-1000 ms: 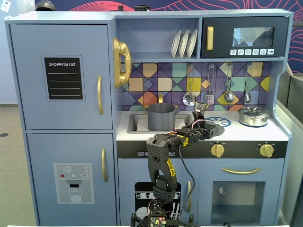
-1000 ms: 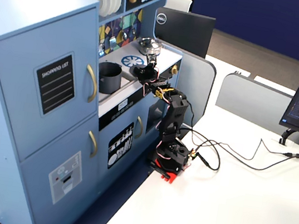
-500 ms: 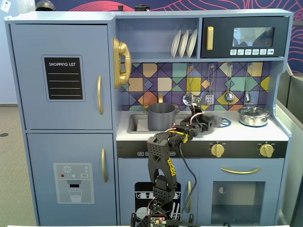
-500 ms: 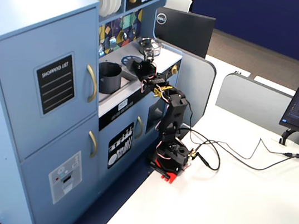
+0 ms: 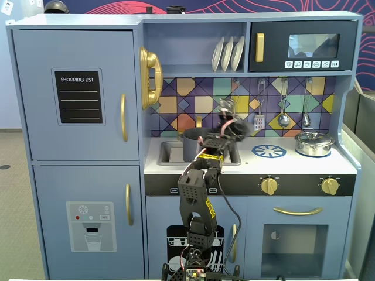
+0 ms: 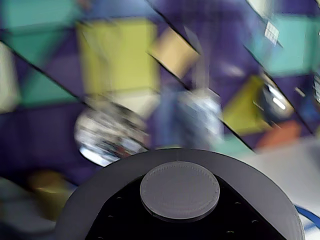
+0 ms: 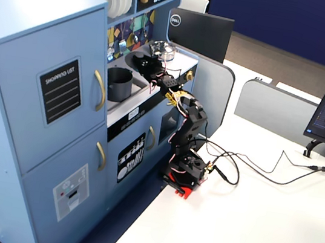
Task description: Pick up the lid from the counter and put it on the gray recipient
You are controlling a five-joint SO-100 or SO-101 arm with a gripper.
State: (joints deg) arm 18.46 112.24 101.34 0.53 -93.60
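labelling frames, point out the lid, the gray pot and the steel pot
lid (image 6: 180, 190), wrist view, on its center knob
gray pot (image 7: 119, 84), fixed view, on its outer side wall
steel pot (image 5: 314, 143), fixed view, on its shiny side

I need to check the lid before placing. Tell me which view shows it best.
The wrist view: the lid fills the lower frame, its round knob sharp. In a fixed view it is a blurred dark shape at the gripper, above the counter. In the other fixed view it is small and dark.

My arm (image 5: 198, 193) is black plastic with perforated, boxy links. Yellow stickers mark the upper link. Red and black cables (image 7: 218, 160) run to my red-edged base (image 7: 183, 179).
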